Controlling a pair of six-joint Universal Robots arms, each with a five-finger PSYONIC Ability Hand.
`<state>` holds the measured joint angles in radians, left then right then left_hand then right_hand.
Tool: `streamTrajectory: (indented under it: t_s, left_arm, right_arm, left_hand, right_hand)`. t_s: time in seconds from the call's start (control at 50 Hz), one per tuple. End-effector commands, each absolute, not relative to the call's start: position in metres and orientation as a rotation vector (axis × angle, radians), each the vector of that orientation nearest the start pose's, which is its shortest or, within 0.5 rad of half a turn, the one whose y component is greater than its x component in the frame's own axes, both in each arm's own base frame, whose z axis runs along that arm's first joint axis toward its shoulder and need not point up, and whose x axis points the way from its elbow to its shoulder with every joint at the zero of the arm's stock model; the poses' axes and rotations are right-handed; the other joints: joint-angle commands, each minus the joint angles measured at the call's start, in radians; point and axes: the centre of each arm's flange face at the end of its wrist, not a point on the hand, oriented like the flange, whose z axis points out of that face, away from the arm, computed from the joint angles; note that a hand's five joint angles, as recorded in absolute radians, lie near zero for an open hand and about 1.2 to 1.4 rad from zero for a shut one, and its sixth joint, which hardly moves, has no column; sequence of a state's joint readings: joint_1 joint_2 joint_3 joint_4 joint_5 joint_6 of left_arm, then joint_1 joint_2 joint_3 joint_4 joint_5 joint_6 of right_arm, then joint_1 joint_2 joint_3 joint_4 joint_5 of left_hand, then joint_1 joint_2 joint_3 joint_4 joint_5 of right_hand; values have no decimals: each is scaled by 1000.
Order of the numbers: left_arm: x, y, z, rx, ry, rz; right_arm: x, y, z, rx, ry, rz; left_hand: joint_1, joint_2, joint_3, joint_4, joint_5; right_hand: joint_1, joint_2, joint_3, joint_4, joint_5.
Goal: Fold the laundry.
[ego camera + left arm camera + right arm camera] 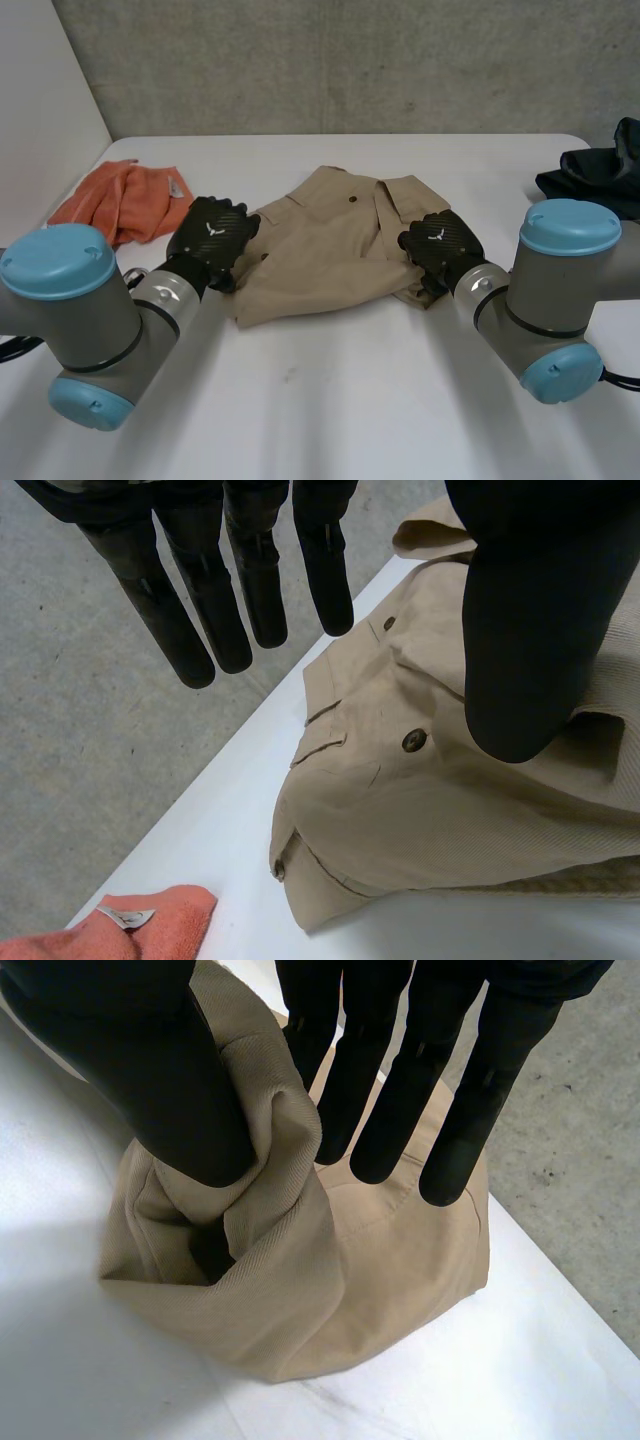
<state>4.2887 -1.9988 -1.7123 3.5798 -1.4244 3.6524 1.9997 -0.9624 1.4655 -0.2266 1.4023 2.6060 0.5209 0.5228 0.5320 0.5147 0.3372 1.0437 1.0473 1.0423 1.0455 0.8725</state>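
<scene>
A beige buttoned garment (330, 240) lies partly folded in the middle of the white table (330, 410). My left hand (212, 238) hovers at the garment's left edge; in the left wrist view its fingers (210, 610) are straight and spread from the thumb (520, 630), holding nothing, with the garment (450, 810) below. My right hand (440, 245) is at the garment's right edge. In the right wrist view its thumb (150, 1060) pinches a raised fold of the garment (290, 1190) against the fingers.
An orange cloth (120, 200) lies crumpled at the table's left, close to my left hand, and appears beside the garment (130, 935) in the left wrist view. A dark garment (600, 175) sits at the far right edge. A grey wall stands behind the table.
</scene>
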Motion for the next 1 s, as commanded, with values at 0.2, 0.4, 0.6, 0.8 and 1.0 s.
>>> streamTrajectory:
  t_s: [0.2, 0.4, 0.6, 0.8, 1.0]
  left_arm:
    - [-234, -345, 182, 1335, 2031, -2053]
    - [-220, -390, 167, 1512, 2126, -1955]
    - [-234, -391, 149, 1749, 2095, -1902]
    - [-258, -383, 134, 1783, 2113, -1871]
    - [-261, -400, 119, 1708, 2066, -1791]
  right_arm:
    - [298, -289, 163, -1246, 2128, -1638]
    - [298, -288, 157, -1260, 2153, -1601]
    - [295, -290, 149, -1280, 2180, -1597]
    - [294, -293, 149, -1276, 2178, -1611]
    - [294, -292, 151, -1274, 2171, -1614]
  left_hand:
    - [239, 237, 228, 245, 248]
    - [-131, -133, -142, -125, -122]
    - [-20, -22, -31, -14, -11]
    - [33, 31, 22, 39, 42]
    - [358, 356, 347, 364, 367]
  right_hand:
    - [353, 349, 354, 351, 349]
    - [353, 349, 354, 351, 349]
    - [353, 349, 354, 351, 349]
    - [353, 349, 354, 351, 349]
    - [353, 349, 354, 351, 349]
